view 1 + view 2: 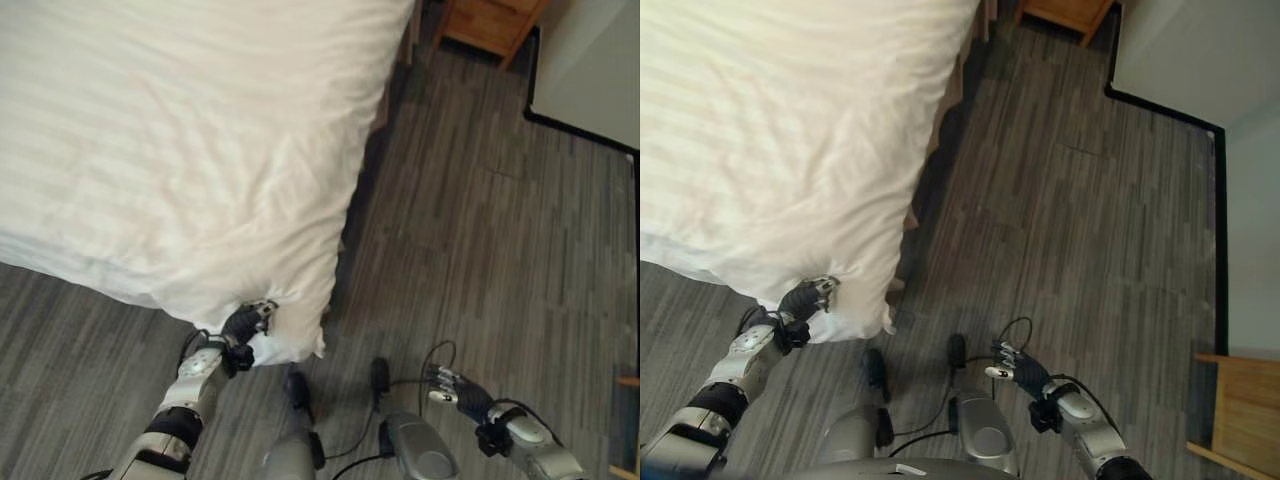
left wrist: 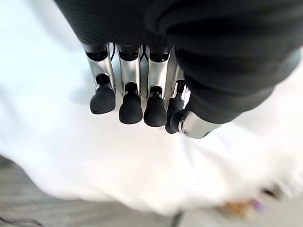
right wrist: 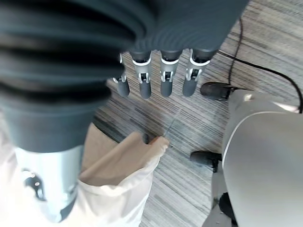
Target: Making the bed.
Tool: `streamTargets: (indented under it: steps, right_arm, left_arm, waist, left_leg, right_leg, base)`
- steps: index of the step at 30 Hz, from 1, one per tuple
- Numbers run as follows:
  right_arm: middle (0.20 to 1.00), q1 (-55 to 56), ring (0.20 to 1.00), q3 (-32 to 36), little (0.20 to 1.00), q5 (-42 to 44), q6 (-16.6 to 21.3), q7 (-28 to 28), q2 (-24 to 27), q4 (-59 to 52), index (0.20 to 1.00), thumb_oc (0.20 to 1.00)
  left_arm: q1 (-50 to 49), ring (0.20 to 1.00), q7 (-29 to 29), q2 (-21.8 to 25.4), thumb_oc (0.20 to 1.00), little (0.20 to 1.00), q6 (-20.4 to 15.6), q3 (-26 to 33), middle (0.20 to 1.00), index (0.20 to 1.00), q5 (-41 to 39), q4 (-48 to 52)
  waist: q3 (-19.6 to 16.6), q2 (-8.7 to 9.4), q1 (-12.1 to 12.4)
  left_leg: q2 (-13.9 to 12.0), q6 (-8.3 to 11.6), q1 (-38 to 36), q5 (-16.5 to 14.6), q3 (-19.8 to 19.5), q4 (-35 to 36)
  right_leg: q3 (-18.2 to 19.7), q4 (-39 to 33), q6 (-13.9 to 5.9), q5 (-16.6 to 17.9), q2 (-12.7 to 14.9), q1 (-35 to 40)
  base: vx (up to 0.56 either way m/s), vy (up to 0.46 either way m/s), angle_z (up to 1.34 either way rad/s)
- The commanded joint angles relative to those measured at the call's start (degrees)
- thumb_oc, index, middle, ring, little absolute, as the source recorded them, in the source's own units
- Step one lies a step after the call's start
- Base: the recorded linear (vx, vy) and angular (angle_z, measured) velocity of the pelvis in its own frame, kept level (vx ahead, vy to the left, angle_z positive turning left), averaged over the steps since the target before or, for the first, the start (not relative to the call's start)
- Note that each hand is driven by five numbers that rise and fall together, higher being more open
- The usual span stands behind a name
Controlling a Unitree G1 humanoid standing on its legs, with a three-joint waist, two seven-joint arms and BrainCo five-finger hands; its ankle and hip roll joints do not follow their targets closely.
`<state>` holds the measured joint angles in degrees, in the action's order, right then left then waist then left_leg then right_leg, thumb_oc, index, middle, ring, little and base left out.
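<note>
Right hand [image 1: 1015,365] hangs slack-fingered and empty over the floor [image 1: 480,230], while left hand [image 1: 247,325] pinches the duvet [image 1: 170,150] at its overhanging bed corner, likely to pull it straight.

This is a bedroom, of a home or a hotel. A bed covered by a white, faintly striped duvet [image 1: 170,150] takes up much of the head views, its corner hanging down toward a floor of grey wood-look planks [image 1: 480,230], and the right wrist view shows a tan bed base [image 3: 118,156] under the white cover. A wooden nightstand [image 1: 490,25] stands by the head of the bed, another piece of light wooden furniture [image 1: 1240,405] sits at the room's edge, and a pale wall with a black skirting board [image 1: 1165,110] borders the floor.
</note>
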<state>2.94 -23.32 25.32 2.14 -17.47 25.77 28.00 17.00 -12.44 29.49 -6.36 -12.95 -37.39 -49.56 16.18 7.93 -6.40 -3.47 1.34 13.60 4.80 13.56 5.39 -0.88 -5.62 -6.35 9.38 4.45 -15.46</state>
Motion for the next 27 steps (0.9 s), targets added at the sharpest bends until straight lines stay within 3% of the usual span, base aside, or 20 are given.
streamTargets:
  steps: [1, 4, 9, 15, 20, 23, 24, 25, 27]
  right_arm:
    - [1.0, -2.21, 1.0, -1.7, 1.0, 2.57, 2.61, 1.5, 1.38, -1.64, 1.0, 1.0]
    - [1.0, -4.27, 1.0, -2.72, 1.0, 3.55, 3.56, 3.38, -0.34, -0.54, 1.0, 1.0]
    - [1.0, -4.85, 1.0, -3.57, 1.0, 3.33, 4.16, 4.51, -1.65, 0.68, 1.0, 1.0]
    - [1.0, -2.83, 1.0, -3.04, 1.0, 3.99, 5.04, 5.02, -2.48, 1.01, 1.0, 1.0]
    - [1.0, -0.72, 1.0, -1.58, 1.0, 4.21, 4.65, 4.3, -2.01, 0.72, 1.0, 1.0]
    - [1.0, 1.55, 1.0, 0.13, 1.0, 3.08, 3.91, 3.13, -1.35, 0.21, 1.0, 1.0]
    - [1.0, 1.55, 1.0, 0.13, 1.0, 3.08, 3.91, 3.13, -1.35, 0.21, 1.0, 1.0]
    - [1.0, 2.15, 1.0, 1.4, 1.0, 2.48, 3.46, 2.81, -1.32, -0.21, 1.0, 1.0]
    - [1.0, 3.05, 1.0, 3.01, 1.0, 2.67, 3.28, 2.42, -1.47, -1.12, 1.0, 1.0]
  left_arm:
    - [3.76, 0.2, 1.9, 0.08, 0.2, 0.2, -1.67, 0.81, 0.2, 0.2, 2.64, -4.71]
    - [5.72, 0.2, 4.02, -1.24, 0.2, 0.2, -1.72, 2.41, 0.2, 0.2, 3.43, -11.11]
    - [5.54, 0.2, 7.22, -1.31, 0.2, 0.2, -1.37, 2.71, 0.2, 0.2, 10.97, -17.08]
    - [0.59, 0.2, 9.68, -1.42, 0.2, 0.2, -1.06, 7.46, 0.2, 0.2, 13.87, -20.36]
    - [-6.65, 0.2, 8.26, -2.95, 0.2, 0.2, -0.83, 10.1, 0.2, 0.2, 15.57, -20.48]
    - [-13.4, 0.2, 5.81, -5.21, 0.2, 0.2, -0.97, 12.45, 0.2, 0.2, 14.18, -19.61]
    - [-13.41, 0.2, 5.81, -5.21, 0.2, 0.2, -0.97, 12.45, 0.2, 0.2, 14.18, -19.61]
    - [-17.18, 0.2, 2.34, -6.34, 0.2, 0.2, -1.26, 15.4, 0.2, 0.2, 5.38, -15.89]
    - [-20.69, 0.2, 0.14, -7.19, 0.2, 0.2, -1.29, 17.38, 0.2, 0.2, -1.76, -10.35]
  waist:
    - [-0.26, -1.03, 0.11]
    - [1.18, 1.23, -0.37]
    - [1.97, 3.17, -0.33]
    - [1.72, 3.91, 0.33]
    - [0.45, 2.42, 1.66]
    - [-1.55, -0.06, 3.59]
    - [-1.58, -0.06, 3.58]
    - [-2.89, -1.51, 4.89]
    - [-4.29, -2.78, 5.71]
  left_leg:
    - [-1.12, 1.82, 1.46, 0.97, -1.36, -0.39]
    - [-1.81, 2.09, 4.03, 1.65, -1.27, -0.39]
    - [-2.35, 2.19, 4.67, 1.76, -0.66, -0.39]
    - [-2.34, 2.23, 3.73, 1.29, -0.67, -0.39]
    - [-1.74, 2.07, 2.24, 0.68, -1.23, -0.39]
    - [-1.1, 1.84, -0.36, -0.17, -2.19, -0.39]
    - [-1.1, 1.84, -0.32, -0.16, -2.2, -0.39]
    - [-0.49, 1.77, -2.26, -0.74, -3.1, -0.39]
    - [0.03, 1.63, -4.0, -1.07, -4.04, -0.39]
  right_leg:
    - [-0.32, 2.36, -1.94, -1.17, -0.05, -1.45]
    - [-0.31, 1.94, -1.94, -0.17, -0.68, -3.93]
    - [-0.23, 1.45, -1.96, 0.32, -1.1, -4.82]
    - [-0.31, 1.1, -1.84, -0.2, -1.14, -3.89]
    - [-0.99, 1.08, -1.68, -1.17, -0.67, -1.84]
    - [-2.3, 1.28, -1.58, -2.69, 0.25, 1.32]
    - [-2.31, 1.28, -1.58, -2.69, 0.25, 1.28]
    - [-3.31, 1.69, -1.62, -3.78, 0.94, 3.68]
    - [-4.37, 2.15, -1.65, -4.73, 1.52, 5.87]
  base:
    - [-0.05, -0.01, -0.03]
    - [-0.05, -0.034, -0.04]
    - [-0.01, -0.018, -0.02]
    - [0.02, -0.03, -0.05]
    - [0.06, -0.011, -0.06]
    - [0.11, -0.017, 0.24]
    - [0.13, -0.029, 0.36]
    - [0.13, -0.021, 0.38]
    - [0.14, -0.024, 0.4]
